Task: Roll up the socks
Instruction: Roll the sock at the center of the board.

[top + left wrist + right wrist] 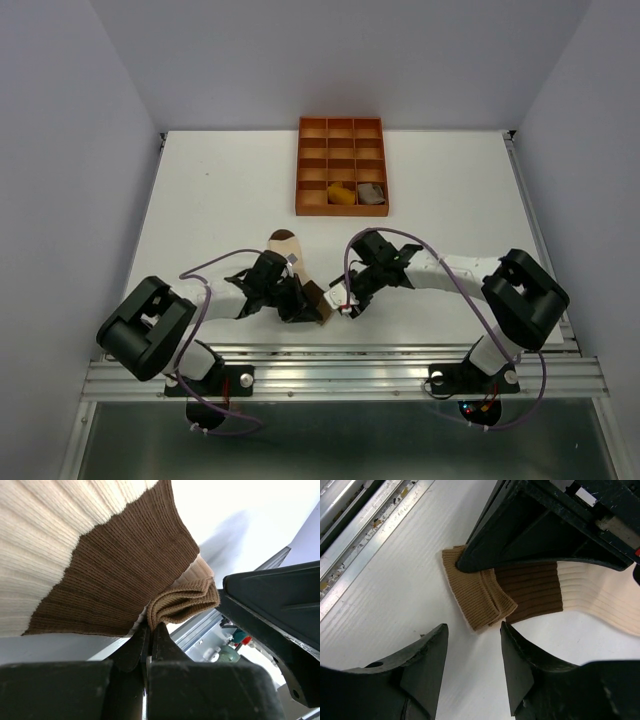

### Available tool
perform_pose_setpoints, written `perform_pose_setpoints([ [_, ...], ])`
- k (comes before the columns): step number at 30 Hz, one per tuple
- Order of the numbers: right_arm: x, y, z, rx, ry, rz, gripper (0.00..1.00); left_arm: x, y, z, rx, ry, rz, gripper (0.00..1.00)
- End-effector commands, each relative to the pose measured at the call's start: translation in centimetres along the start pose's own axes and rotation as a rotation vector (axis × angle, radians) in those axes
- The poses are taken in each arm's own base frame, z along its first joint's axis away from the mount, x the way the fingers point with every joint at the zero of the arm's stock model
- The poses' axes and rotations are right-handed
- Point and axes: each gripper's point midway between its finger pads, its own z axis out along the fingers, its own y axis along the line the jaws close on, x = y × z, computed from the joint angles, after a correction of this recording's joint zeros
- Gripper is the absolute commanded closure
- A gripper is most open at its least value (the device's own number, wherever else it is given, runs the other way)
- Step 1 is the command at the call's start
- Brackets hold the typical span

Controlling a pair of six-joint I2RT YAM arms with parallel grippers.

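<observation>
At the lower middle of the top view, just above the metal rail [340,352] at the near edge of the white surface [200,200], the two arms meet over one end of the colour-blocked sock [285,243]. The left gripper [292,300] is pinched tight on that sock. In the left wrist view its fingers [159,639] are pressed together at the bottom centre, with the folded tan cuff [182,600] caught between their tips. The dark brown band and then the cream band spread away toward the upper left of that frame.

The right gripper [474,627] stands wide, holding nothing. Its two fingertips frame the tan cuff end at the lower middle of the right wrist view, just beside it, and whether they touch the fabric cannot be told.

The sock lies flat on the surface. In the top view it runs from the grippers up toward the frame's centre, where its rounded brown toe shows.

Well beyond it, at the upper middle, sits the orange tray [298,165]. In its lowest row the mustard sock [341,195] fills the middle compartment and the taupe sock [372,192] fills the right-hand one.
</observation>
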Motion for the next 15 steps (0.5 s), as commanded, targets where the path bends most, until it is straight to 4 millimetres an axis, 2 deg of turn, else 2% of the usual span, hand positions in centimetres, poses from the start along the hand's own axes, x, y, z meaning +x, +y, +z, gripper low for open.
perform_pose_setpoints([
  [1, -0.7, -0.7, 0.3, 0.025, -0.008, -0.105, 0.48, 0.8, 1.1, -0.1, -0.027, 0.051, -0.002, 1.0],
  [8, -0.9, -1.2, -0.2, 0.055, 0.002, -0.142, 0.49, 1.0, 1.5, 0.1, -0.023, 0.079, -0.037, 1.0],
  [15, -2.0, -0.6, -0.7, 0.049, 0.002, -0.155, 0.49, 1.3, 2.6, 0.1, -0.047, 0.101, -0.08, 1.0],
])
